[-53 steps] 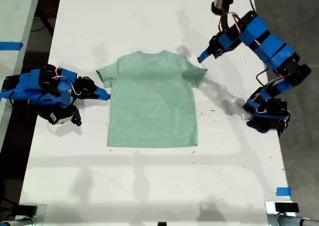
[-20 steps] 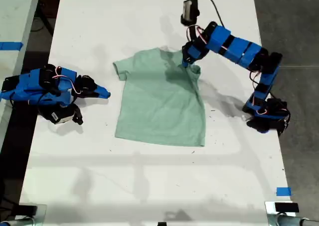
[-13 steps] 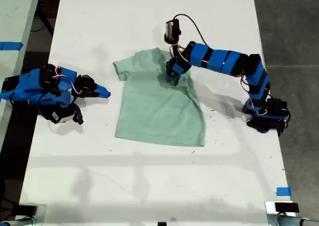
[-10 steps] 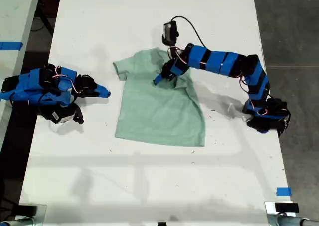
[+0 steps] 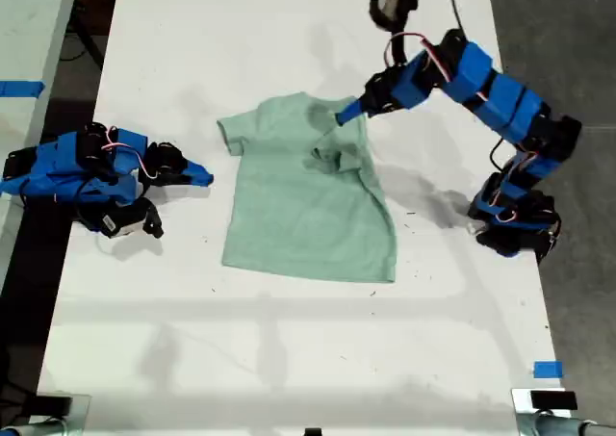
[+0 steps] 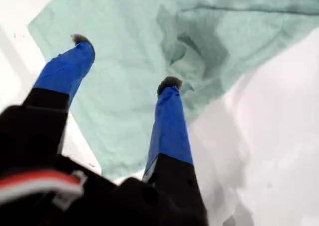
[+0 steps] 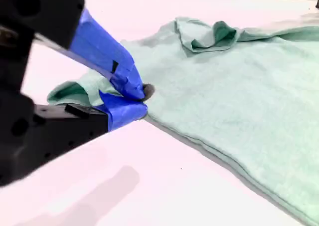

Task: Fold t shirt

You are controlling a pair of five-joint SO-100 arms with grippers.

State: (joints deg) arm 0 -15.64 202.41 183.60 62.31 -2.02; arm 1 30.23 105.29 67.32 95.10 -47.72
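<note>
Exterior view, going from its left: my second gripper (image 5: 199, 178) rests low on the white table (image 5: 289, 359), just beside the t shirt (image 5: 308, 210) on the sleeve side, not touching it that I can see. In the second wrist view its jaws are pressed together with nothing between them, tip (image 7: 142, 94) near the sleeve edge of the t shirt (image 7: 239, 106).

The t shirt lies mid-table, mostly flat, neck toward the far edge. The sleeve on the exterior view's right is turned in and bunched on the chest, a wrinkled lump.

My first gripper (image 5: 348, 114) hangs above that bunched shoulder. In the first wrist view its jaws (image 6: 124, 66) are spread apart, empty, with the t shirt (image 6: 149, 46) and its crumpled fold below them. Blue tape (image 5: 547, 370) sits on the table well apart from the t shirt.
</note>
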